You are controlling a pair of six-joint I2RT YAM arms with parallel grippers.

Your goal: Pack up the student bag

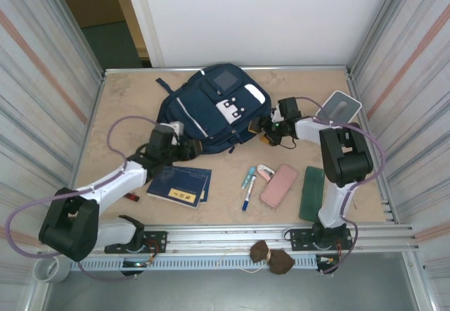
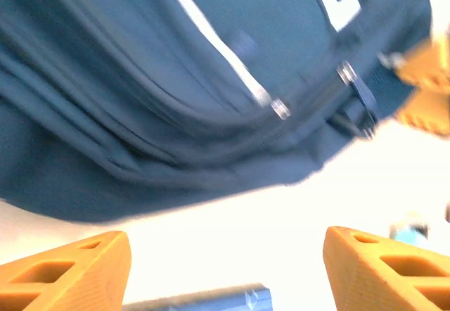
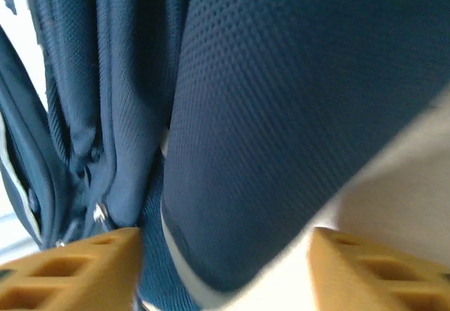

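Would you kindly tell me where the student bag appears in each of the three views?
Top external: student bag, centre back of the table.
Left wrist: student bag across the upper half.
Right wrist: student bag close up, from top left to centre.
Shared landmark: its white patch, in top external and left wrist.

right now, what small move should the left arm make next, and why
Probably ease the left gripper toward the zipper pull on the student bag: its jaws stand open and empty, and the bag looks zipped shut.
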